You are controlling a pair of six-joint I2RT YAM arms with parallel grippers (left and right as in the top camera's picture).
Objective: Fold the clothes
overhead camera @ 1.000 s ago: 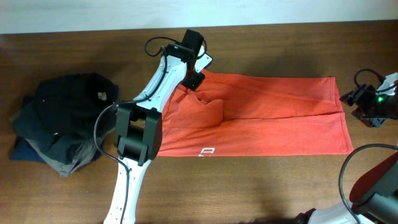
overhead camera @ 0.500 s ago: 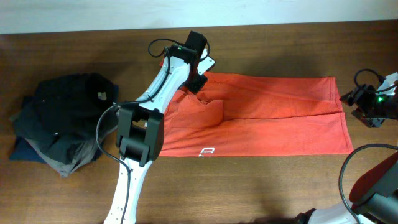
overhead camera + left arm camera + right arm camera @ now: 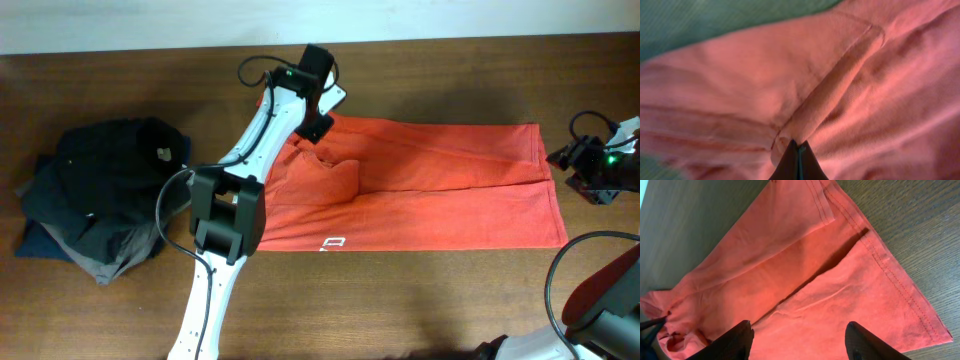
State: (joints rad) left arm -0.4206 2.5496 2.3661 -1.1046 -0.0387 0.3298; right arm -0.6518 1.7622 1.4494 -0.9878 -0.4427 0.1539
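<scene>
The red-orange T-shirt [image 3: 430,190] lies spread flat across the middle of the wooden table, folded lengthwise, with small white lettering [image 3: 333,243] near its front edge. My left gripper [image 3: 318,124] is at the shirt's far left corner. In the left wrist view its jaws [image 3: 798,151] are shut on a fold of the shirt [image 3: 830,95]. My right gripper [image 3: 580,168] is just off the shirt's right edge. In the right wrist view it is open [image 3: 800,340] and empty above the shirt's hem [image 3: 840,295].
A pile of black, navy and grey garments [image 3: 100,200] lies at the left of the table [image 3: 420,300]. The table's far edge meets a white wall behind the left arm.
My left gripper has barely moved at the shirt's corner. The right arm has not moved.
</scene>
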